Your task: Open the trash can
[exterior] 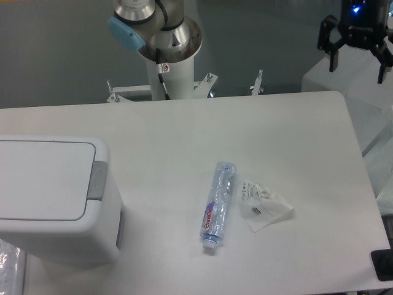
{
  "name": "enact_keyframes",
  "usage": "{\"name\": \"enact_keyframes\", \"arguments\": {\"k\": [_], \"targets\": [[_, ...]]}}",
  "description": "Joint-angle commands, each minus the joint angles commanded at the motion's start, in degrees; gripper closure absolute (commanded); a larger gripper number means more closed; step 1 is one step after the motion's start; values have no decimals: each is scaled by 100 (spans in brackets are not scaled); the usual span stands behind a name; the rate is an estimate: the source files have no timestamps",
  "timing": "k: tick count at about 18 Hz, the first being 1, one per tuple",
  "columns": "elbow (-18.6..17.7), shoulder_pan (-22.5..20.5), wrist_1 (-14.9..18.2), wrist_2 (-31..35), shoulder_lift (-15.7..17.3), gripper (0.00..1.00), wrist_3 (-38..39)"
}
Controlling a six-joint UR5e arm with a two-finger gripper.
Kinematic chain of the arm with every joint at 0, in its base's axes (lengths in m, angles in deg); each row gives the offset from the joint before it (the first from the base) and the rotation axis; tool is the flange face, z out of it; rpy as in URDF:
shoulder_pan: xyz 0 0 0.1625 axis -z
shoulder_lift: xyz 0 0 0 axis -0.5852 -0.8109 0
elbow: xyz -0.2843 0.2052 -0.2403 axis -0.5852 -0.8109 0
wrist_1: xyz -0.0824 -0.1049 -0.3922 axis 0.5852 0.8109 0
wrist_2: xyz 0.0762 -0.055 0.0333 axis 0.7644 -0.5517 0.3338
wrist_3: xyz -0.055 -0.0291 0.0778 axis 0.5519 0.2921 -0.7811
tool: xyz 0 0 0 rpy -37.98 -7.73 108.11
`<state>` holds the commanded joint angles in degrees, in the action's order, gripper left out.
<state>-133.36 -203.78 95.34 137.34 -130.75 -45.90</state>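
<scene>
The large white plastic rectangular trash can (52, 196) with rounded corners sits at the left edge of the white worktop (184, 129), partly cut off by the frame, its flat white lid (43, 178) lying down flush, so the task is not yet done. A grey push-button tab (97, 180) sits on the rim at the lid's right side, facing the middle of the worktop. The black two-finger tool (358, 56) hangs at the upper right, beyond the far right corner of the worktop and well apart from the trash can; its fingers are spread wide and hold nothing. The arm's white base column (171, 55) stands behind the far edge. Near the middle of the worktop lie a crushed clear plastic bottle (218, 204) with a blue and pink label and, just beside it on the right, a small crumpled clear plastic wrapper (264, 204); neither lies between the tool and the tab in a way that should block an approach from above. The step in hand looks like the very start: the approach. The next move calls for carrying the tool across the worktop to a point over the grey tab, likely narrowing the fingers so one tip or both can press squarely down on it, and pushing far enough that the lid is released. Pressing off-centre onto the lid itself would probably only hold it down.
</scene>
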Motion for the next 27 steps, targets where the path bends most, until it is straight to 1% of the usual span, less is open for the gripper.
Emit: {"name": "enact_keyframes", "arguments": {"k": [3,6,7,9,11,12,15,18,20,23,25,27], "targets": [[-9,9,0,0,9,0,9],[9,149,0,0,0,0,96],[9,176,0,-9,0,0,192],[17,403,0,-26,-9,0,578],[44,676,-9,-26,-87,0,1227],[53,764,-105,-26,-123,0,1631],[44,1273,-596,-61,-228,0,2983],[44,1651,-1123,-62,-377,0,4521],[35,1924,-1370,-62,-422,0,5436],[53,2196,-1652,-131,-483,0,6702],[44,2364,-1652,-472,-492,0,7170],[44,2504,-1652,-1000,-579,0,7286]]}}
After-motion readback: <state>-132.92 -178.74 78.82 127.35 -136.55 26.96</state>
